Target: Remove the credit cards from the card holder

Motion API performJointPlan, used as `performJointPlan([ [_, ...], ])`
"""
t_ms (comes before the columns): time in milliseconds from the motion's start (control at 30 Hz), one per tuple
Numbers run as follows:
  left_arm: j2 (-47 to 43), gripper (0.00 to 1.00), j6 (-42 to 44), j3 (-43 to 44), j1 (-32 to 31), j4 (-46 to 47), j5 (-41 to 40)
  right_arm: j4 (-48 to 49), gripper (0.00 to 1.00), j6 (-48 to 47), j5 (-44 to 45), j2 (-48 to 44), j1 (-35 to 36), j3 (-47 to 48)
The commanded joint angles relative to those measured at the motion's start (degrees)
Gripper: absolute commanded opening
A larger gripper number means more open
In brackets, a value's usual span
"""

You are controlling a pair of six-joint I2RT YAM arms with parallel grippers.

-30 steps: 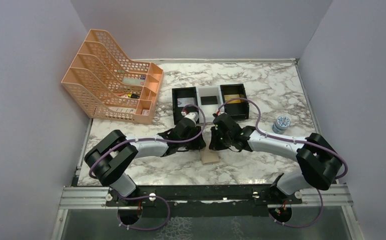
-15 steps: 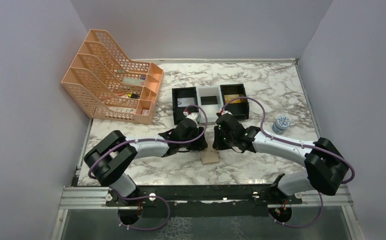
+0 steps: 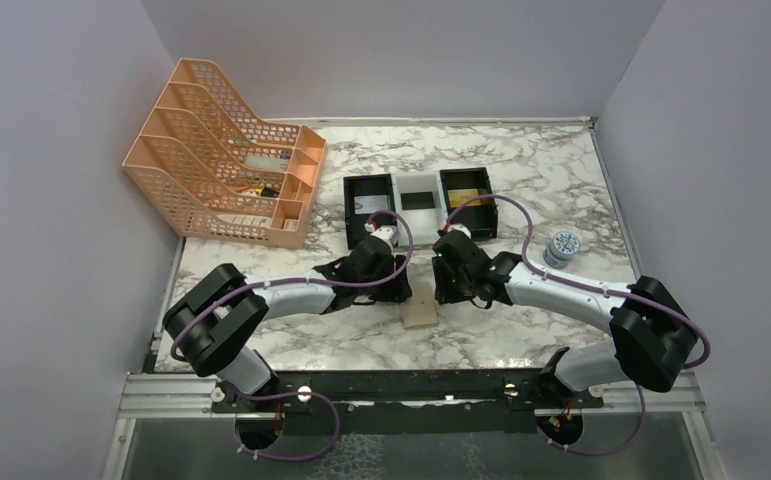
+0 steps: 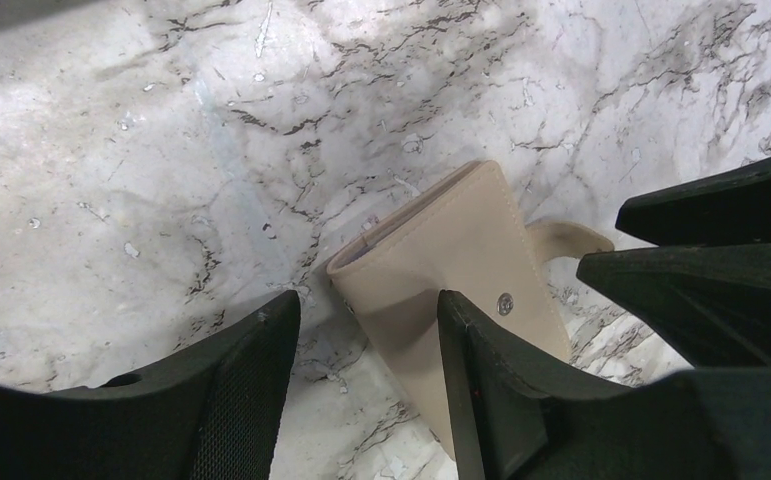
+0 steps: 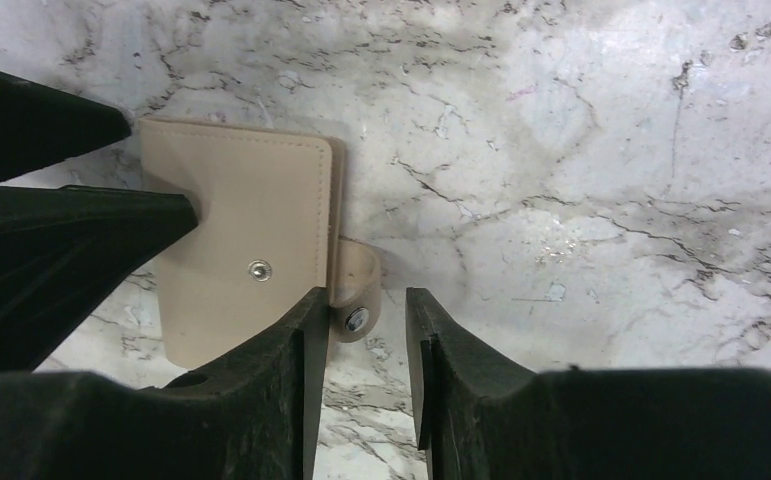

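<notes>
Card holder (image 4: 451, 240) end covered by left gripper (image 4: 366, 305), interior folded out of sight, trays (image 3: 349, 205) beyond it, contents indistinct.

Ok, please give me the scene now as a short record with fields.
card holder: folded shut, lying flat on the marble table
strap: unfastened, snap showing
left fingers: open, one corner of the holder between them
right fingers: open, one on each side of the strap
cards: none visible at the holder
</notes>
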Motion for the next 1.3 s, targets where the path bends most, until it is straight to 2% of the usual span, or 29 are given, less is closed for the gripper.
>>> performJointPlan([
  [0,-0.75,0.57,1.32,-1.85,-0.11,-6.07,-0.85,-3.23,0.35,-0.39,4.70,-0.24,-0.29,1.15],
  [233,-2.02,0.58,1.57,-1.91,-0.11,-6.47,-0.67,-5.28,0.39,-0.43,6.06,-0.80,-0.33,1.86],
  [400,-1.72,0.58,1.88,-1.44,-0.11,-6.39,-0.32,-0.74,0.41,-1.16,-0.70,0.54,-0.40,0.66],
  [533,-1.88,0.58,2.07,-1.36,-0.13,-6.47,0.01,-0.58,0.41,-0.90,0.12,0.62,-0.40,0.89],
  [733,-2.24,0.58,2.22,-1.89,-0.20,-6.65,-0.07,-1.57,0.31,-2.07,-1.44,0.93,-0.44,1.63],
  [967,-2.51,0.58,1.75,-2.14,-0.18,-6.57,-0.26,-2.71,0.25,-2.33,-2.32,1.91,-0.40,0.70],
  [1267,-1.87,0.58,2.09,-1.07,-0.16,-6.56,0.34,1.22,0.22,-1.71,-1.36,2.21,-0.40,0.82],
])
